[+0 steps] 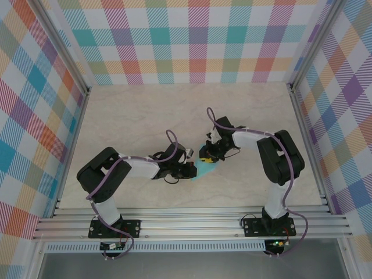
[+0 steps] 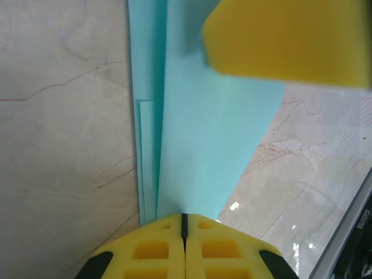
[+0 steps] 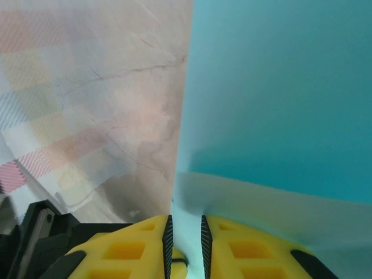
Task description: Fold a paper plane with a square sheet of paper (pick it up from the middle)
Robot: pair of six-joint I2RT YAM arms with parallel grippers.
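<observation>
Reaching inward over the bench [image 1: 145,110], both arms meet at the paper plane [image 1: 207,169]. Left fingers [image 2: 183,244] pinch together on its folded edge; right fingers [image 3: 185,247] move near its other end, slightly apart.

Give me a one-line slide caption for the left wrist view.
Left tool pinches shut on the folded paper plane, layered edges visible, above the marble-patterned table.

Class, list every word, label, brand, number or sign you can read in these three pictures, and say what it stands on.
None can be read.
Small white characters on the dark rail at the right edge of the left wrist view: too small and cut off to read.
The light-blue folded paper, the yellow end effector pads and the marble table: no print.
</observation>
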